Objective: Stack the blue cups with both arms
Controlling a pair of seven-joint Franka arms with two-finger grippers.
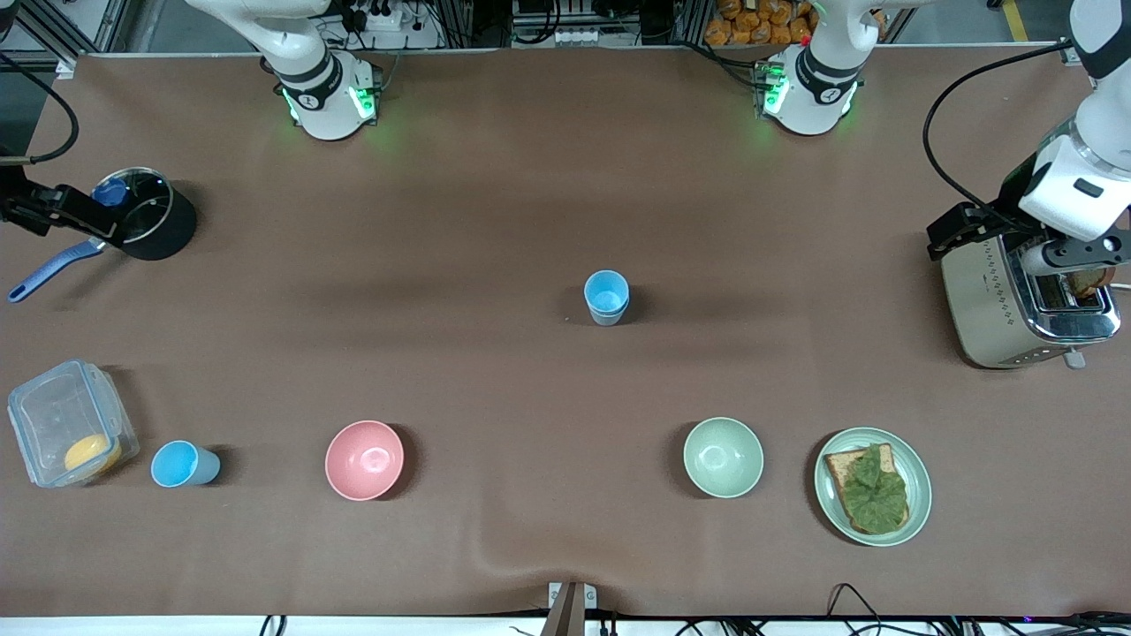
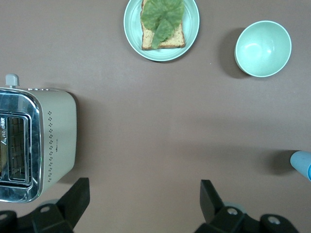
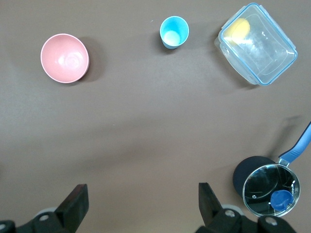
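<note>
A blue cup (image 1: pixel 606 297) stands upright near the table's middle. A second rim line shows below its top rim, as of one cup set in another. Its edge shows in the left wrist view (image 2: pixel 303 165). Another blue cup (image 1: pixel 181 464) stands nearer the front camera, between a clear box and the pink bowl. In the right wrist view (image 3: pixel 174 32) it has a white patch at its bottom. My left gripper (image 2: pixel 143 199) is open and empty, high over bare table beside the toaster. My right gripper (image 3: pixel 142 200) is open and empty, high over bare table beside a pot. My left arm is moving; my right arm waits.
A pink bowl (image 1: pixel 364 459), a pale green bowl (image 1: pixel 723 457) and a plate with toast and lettuce (image 1: pixel 919 481) stand nearest the front camera. A clear lidded box (image 1: pixel 53 415) and a black pot (image 1: pixel 172 234) are at the right arm's end, a toaster (image 1: pixel 990 300) at the left arm's end.
</note>
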